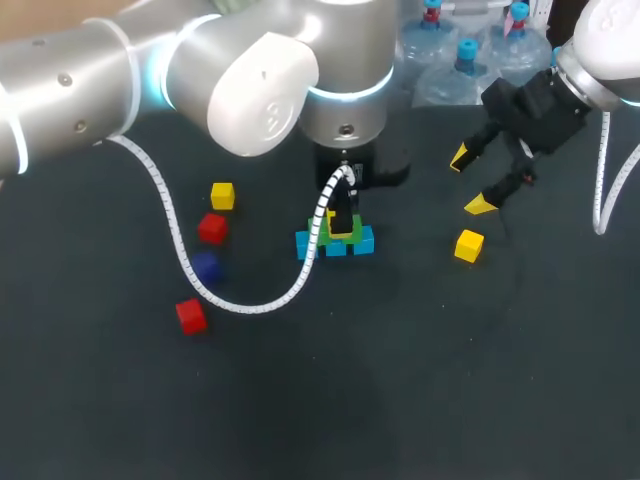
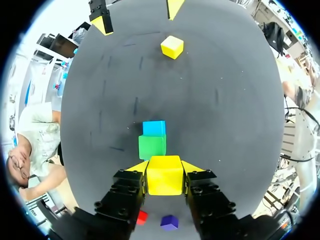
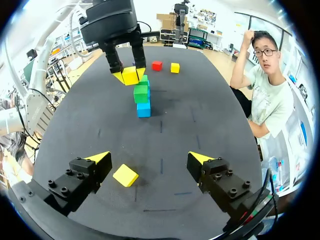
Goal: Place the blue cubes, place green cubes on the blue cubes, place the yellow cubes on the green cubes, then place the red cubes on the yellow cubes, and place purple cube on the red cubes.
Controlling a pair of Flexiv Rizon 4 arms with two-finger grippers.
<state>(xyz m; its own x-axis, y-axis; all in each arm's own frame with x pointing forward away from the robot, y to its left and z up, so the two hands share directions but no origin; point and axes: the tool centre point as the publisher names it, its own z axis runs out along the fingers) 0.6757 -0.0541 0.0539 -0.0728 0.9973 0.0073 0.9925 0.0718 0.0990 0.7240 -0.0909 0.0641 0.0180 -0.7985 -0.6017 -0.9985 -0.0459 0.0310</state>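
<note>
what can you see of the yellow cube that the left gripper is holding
The yellow cube is a plain, bright block with smooth faces and crisp edges; it could be painted wood or plastic. The left gripper is shut on it, its yellow-tipped fingers pressing two opposite sides. The cube is held level, right by the green cube of the green and blue stack. Whether it touches the green cube cannot be told.
</note>
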